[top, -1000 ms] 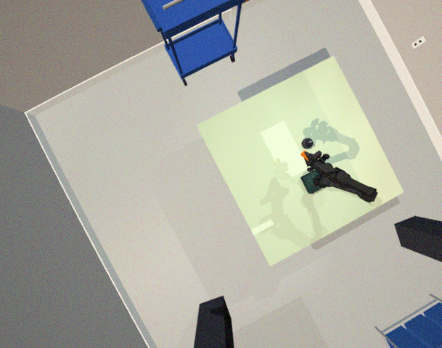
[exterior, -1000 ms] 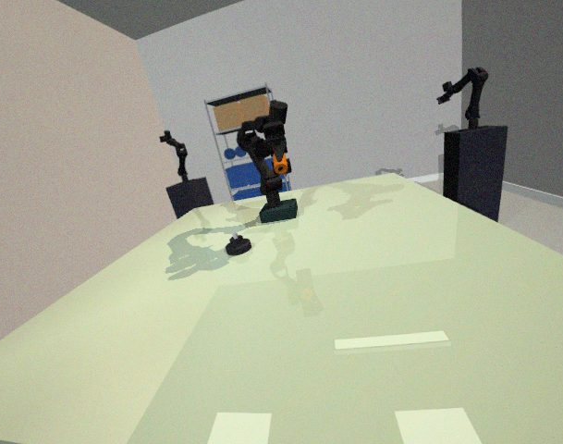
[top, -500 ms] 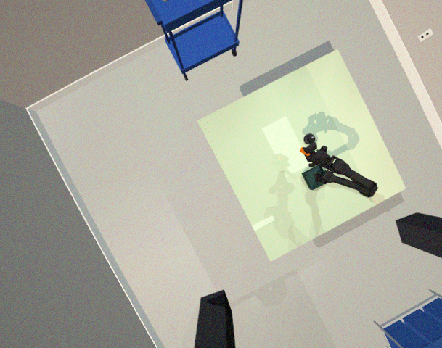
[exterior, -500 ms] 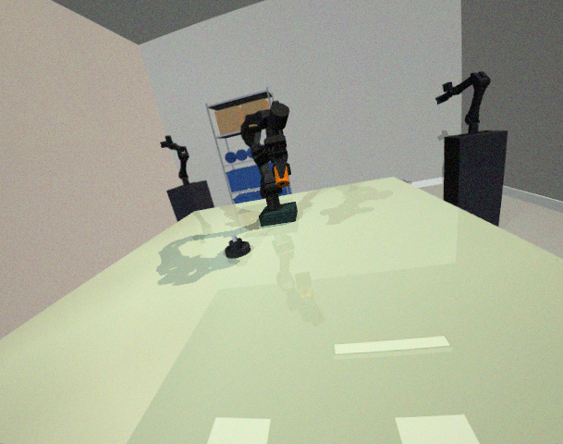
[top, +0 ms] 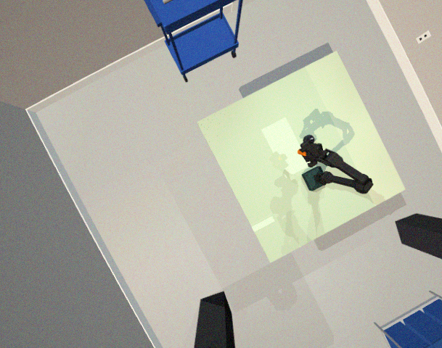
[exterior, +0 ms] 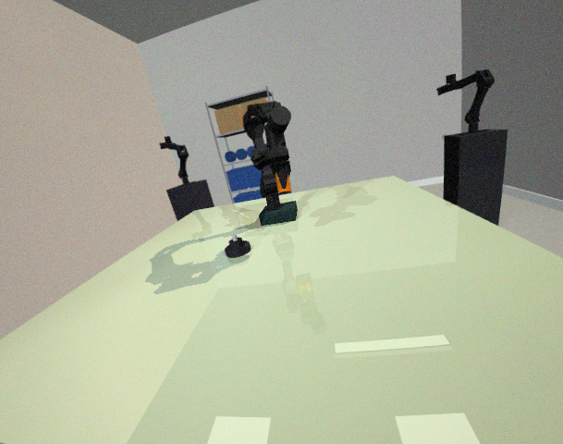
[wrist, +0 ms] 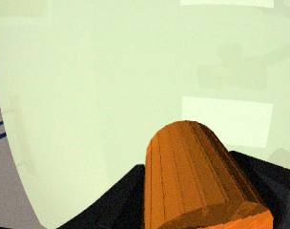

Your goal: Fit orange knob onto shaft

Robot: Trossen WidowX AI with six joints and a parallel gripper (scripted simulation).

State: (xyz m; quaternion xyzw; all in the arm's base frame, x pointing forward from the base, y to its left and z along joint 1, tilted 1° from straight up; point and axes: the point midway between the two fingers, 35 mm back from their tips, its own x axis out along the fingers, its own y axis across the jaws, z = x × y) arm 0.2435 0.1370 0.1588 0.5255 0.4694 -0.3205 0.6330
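The pincer (top: 302, 152) (exterior: 283, 182) (wrist: 186, 167) is closed on the orange knob (top: 301, 152) (exterior: 285, 190) (wrist: 193, 176), and it carries this knob above the pale green bench (top: 228, 149) (exterior: 367, 305) (wrist: 88, 95). In the wrist view the knob is between two black fingers, one at each side; its side has many narrow ridges, and its lower part in the view is cut by the border. The hole of the knob cannot be seen, so I cannot tell how its flat side is turned. The round pedestal (top: 308, 138) (exterior: 236, 249) stands on the bench, black, with the short silver shaft (exterior: 234, 237) upright on it. The knob is apart from the shaft, not fitted on it. The black arm (top: 340, 162) (exterior: 272, 143) is bent, and it rises from a dark green base (top: 310, 183) (exterior: 278, 218), which is on the bench near the pedestal. In the exterior view, behind the bench, there is a shelf unit (exterior: 238, 99) with brown boxes and blue things, and two other black arms (exterior: 479, 95) are mounted on dark stands (exterior: 477, 166). In the top view, a blue cart (top: 202, 45) stands on the floor, apart from the bench.
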